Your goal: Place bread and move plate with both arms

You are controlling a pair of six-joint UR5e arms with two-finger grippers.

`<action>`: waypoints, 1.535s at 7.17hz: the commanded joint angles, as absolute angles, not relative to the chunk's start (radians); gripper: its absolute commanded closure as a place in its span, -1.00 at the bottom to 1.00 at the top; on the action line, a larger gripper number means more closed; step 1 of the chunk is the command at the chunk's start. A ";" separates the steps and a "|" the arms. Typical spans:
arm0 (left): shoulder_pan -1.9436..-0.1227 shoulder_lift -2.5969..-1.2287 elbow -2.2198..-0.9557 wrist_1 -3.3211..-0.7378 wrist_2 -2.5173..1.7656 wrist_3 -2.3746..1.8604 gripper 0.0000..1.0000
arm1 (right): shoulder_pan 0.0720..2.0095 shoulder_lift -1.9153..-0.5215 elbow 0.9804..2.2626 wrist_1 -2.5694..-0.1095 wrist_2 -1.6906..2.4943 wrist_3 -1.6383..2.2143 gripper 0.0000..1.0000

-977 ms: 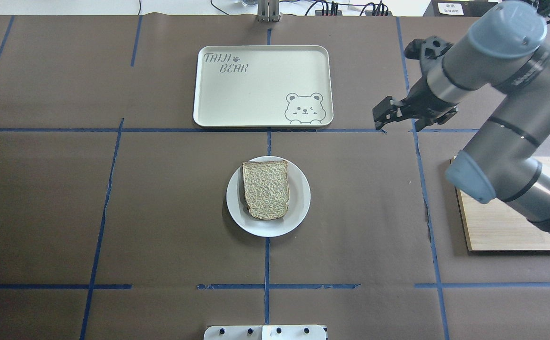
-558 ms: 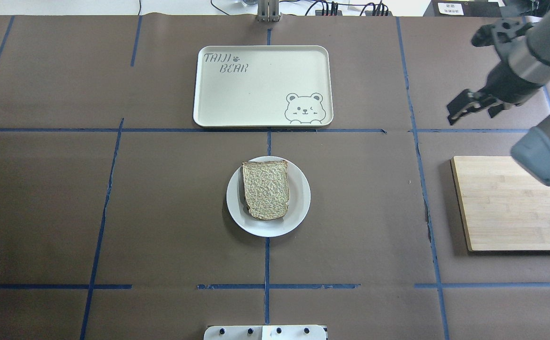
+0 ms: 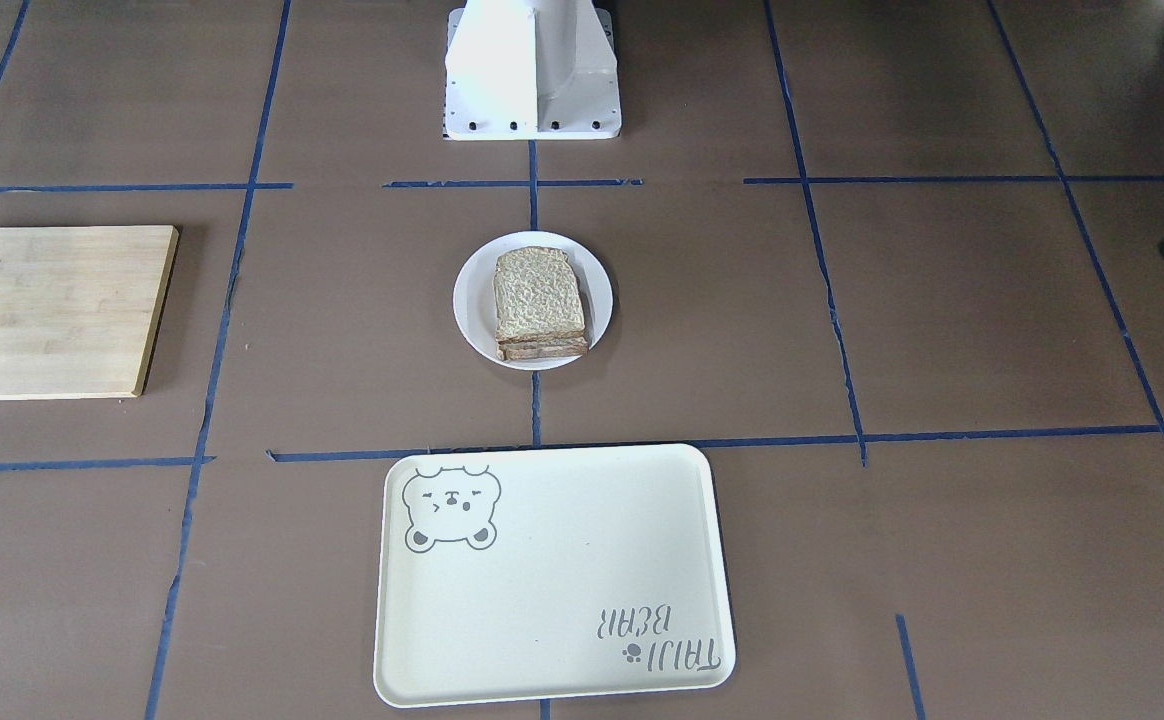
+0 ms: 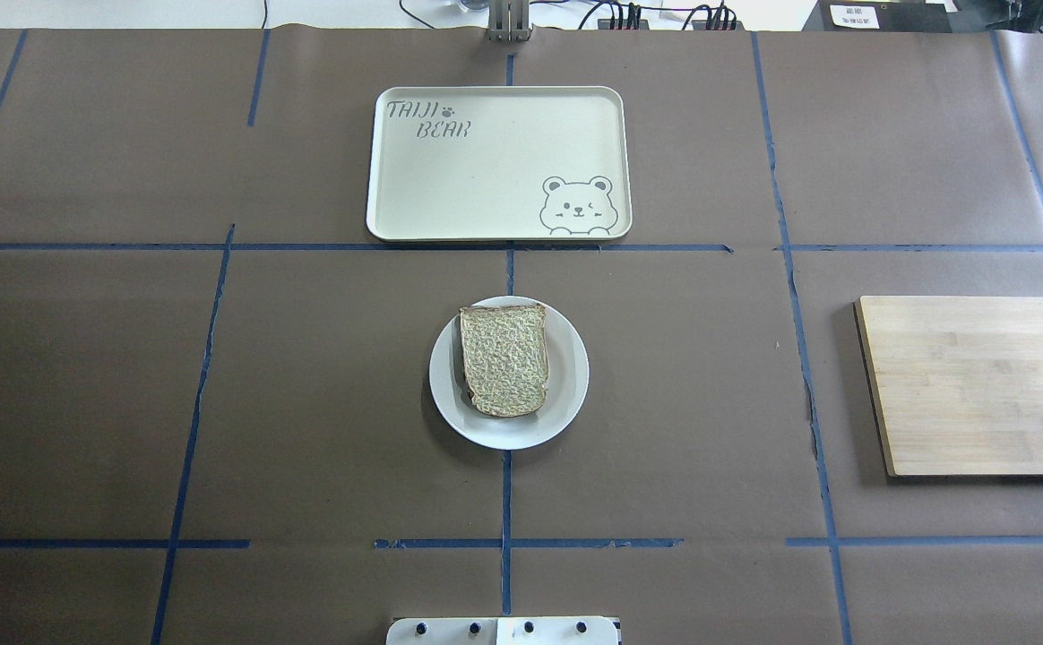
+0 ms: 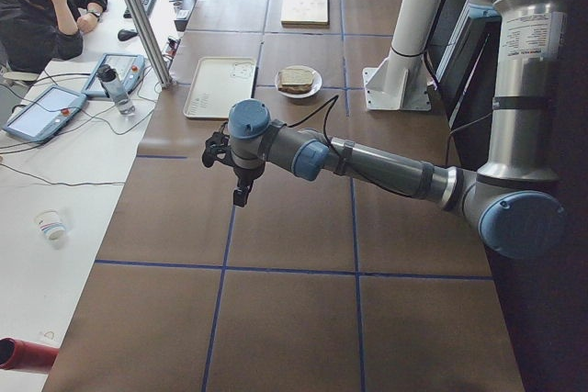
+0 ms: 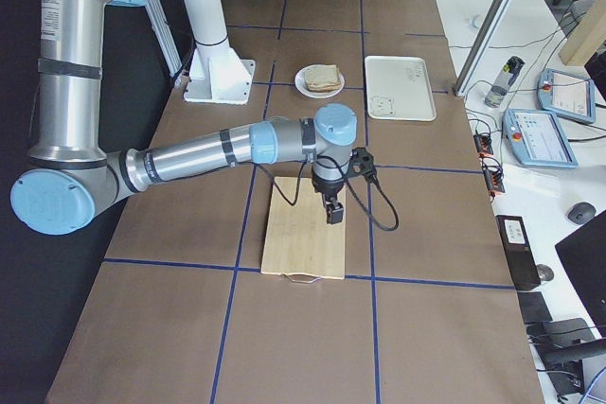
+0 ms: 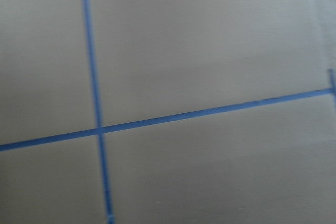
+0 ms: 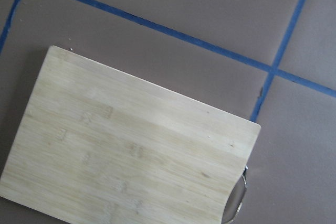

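Your bread lies flat on the plate, dead centre of the tabletop, with a darker edge peeking out beneath it. Reading the overhead view, the bear tray sits at 12 o'clock of the plate, just across a blue tape line. The wooden cutting board lies at 3 o'clock, well apart. The right end effector hangs over that board, pointing down. You can't tell whether it's open or closed. The left end effector hovers out at 9 o'clock over the brown paper, and its state is just as unclear. The white pedestal stands at 6 o'clock. Past 12 o'clock, a white bench carries a tablet and a bottle, with a seated person behind.
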State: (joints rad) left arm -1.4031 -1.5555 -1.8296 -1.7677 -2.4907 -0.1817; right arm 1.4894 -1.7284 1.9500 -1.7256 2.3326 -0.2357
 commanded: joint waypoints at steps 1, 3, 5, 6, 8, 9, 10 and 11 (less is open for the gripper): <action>-1.358 -1.552 -1.835 -1.789 -2.691 -0.216 -1.00 | 1.583 -1.833 1.925 -1.724 2.335 -0.305 -0.99; -1.268 -1.569 -1.839 -1.927 -2.723 -0.453 -1.00 | 1.583 -1.825 1.899 -1.724 2.365 -0.301 -0.99; -1.150 -1.594 -1.821 -2.124 -2.634 -0.683 -1.00 | 1.583 -1.825 1.898 -1.724 2.396 -0.299 -0.99; -1.103 -1.645 -1.801 -2.169 -2.632 -0.774 -1.00 | 1.583 -1.825 1.898 -1.724 2.396 -0.299 -0.99; -0.985 -1.699 -1.795 -2.291 -2.511 -1.010 -1.00 | 1.583 -1.825 1.896 -1.724 2.399 -0.299 -0.99; -0.900 -1.715 -1.786 -2.390 -2.388 -1.137 -1.00 | 1.583 -1.825 1.896 -1.724 2.401 -0.299 -0.99; -0.835 -1.747 -1.764 -2.477 -2.309 -1.260 -1.00 | 1.583 -1.825 1.893 -1.724 2.401 -0.299 -0.99; -0.774 -1.765 -1.741 -2.550 -2.242 -1.326 -1.00 | 1.583 -1.825 1.891 -1.724 2.401 -0.299 -0.99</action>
